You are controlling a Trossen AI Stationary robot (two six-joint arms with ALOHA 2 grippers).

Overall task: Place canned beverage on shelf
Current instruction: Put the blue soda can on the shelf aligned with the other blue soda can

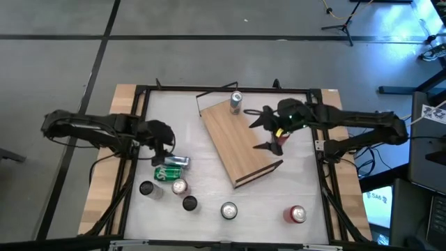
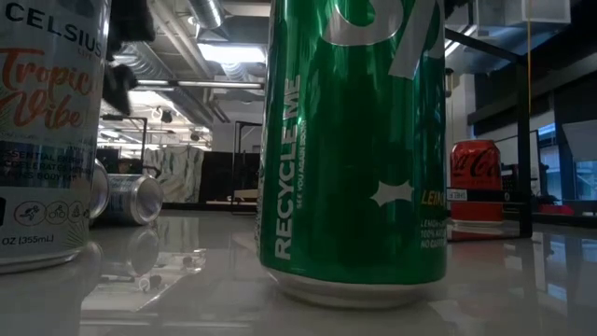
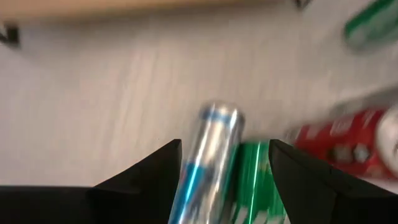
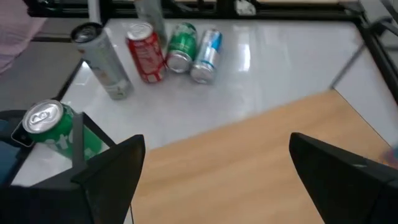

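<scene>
A white table top framed by black rails fills the high view, with grey floor beyond it. The shelf, a light-wood board, lies slanted across the middle of the table, and one can stands upright on its far end, near the thin black wire frame. The right gripper hovers over the shelf's right edge with its fingers spread wide and nothing between them. The left gripper sits at the table's left, just above a silver-blue can and a green can lying side by side. Near them stand a grey can, a red can and a dark can. Further right stand a silver-topped can and a red can.

The low view looks level across the glossy table into a dim workshop. An upright green can fills the middle, a white can stands at the left, a can on its side lies behind, and a red can stands at the right.

In the left wrist view, the left fingers stand partly apart on either side of the silver-blue can and the green can; whether they touch either cannot be told.

The right wrist view shows the wide-spread right fingers over the bare wooden shelf, a green can at its end and five cans beyond.
</scene>
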